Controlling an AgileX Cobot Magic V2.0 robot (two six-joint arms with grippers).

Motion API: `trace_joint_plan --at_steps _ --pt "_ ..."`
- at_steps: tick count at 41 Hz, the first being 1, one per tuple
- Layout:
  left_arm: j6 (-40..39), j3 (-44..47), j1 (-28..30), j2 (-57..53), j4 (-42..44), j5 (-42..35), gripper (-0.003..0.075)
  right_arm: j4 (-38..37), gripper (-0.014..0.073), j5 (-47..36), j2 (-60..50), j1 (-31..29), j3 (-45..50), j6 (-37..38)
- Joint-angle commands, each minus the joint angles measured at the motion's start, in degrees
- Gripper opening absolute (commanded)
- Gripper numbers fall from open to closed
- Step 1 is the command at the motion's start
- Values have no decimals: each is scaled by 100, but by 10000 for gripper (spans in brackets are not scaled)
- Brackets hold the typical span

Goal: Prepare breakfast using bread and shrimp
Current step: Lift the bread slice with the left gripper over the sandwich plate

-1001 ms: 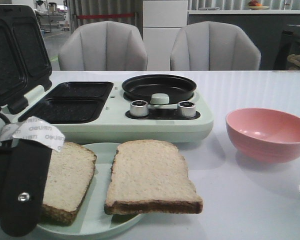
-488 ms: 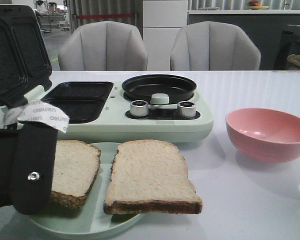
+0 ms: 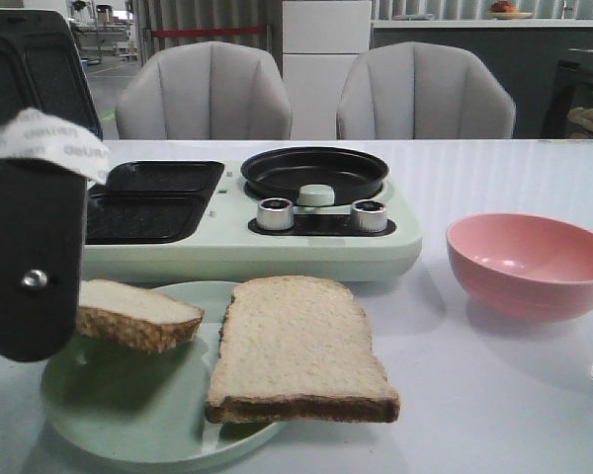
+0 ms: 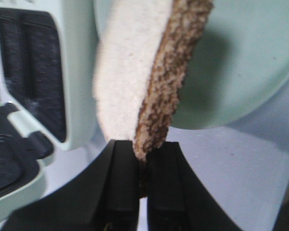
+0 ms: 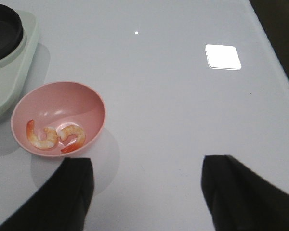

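My left gripper [image 4: 142, 159] is shut on the edge of one bread slice [image 3: 138, 314] [image 4: 135, 82], which hangs lifted above the pale green plate [image 3: 128, 415]. In the front view the gripper's black body covers the slice's left end. The second bread slice [image 3: 296, 351] lies flat on the plate's right side and overhangs its rim. Two curled shrimp [image 5: 55, 137] lie in the pink bowl [image 5: 58, 118] [image 3: 529, 267] on the right. My right gripper [image 5: 147, 180] hangs open over bare table beside that bowl, nothing between its fingers.
A pale green breakfast maker [image 3: 247, 232] stands behind the plate, with two dark sandwich wells [image 3: 148, 202], its lid raised at the left [image 3: 20, 69], a round black pan [image 3: 314, 173] with a pale knob, and two silver dials [image 3: 321, 214]. Two grey chairs stand beyond the table.
My left gripper has risen, lifting the left bread slice off the plate. The other slice, the bowl and the appliance stay put.
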Motion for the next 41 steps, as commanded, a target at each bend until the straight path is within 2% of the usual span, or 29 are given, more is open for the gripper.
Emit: trace_joint_plan --at_steps 1,11,19,24,32,41 --pt "-92 -158 -314 -464 202 791 101 -97 578 -389 56 11 -193 -27" --pt "-82 -546 -608 -1232 745 1207 101 -97 578 -389 56 11 -193 -27" --pt "-82 -872 -296 -1304 1630 970 101 -97 578 -389 56 11 -193 -27" --pt "-82 -1124 326 -1186 1721 505 100 -97 578 -389 56 11 -193 -27" --pt "-82 -1734 1815 -809 1742 -787 100 -97 578 -389 56 11 -193 -27" --pt "-69 -2595 2932 146 1756 -1340 101 -97 578 -389 56 11 -193 -27"
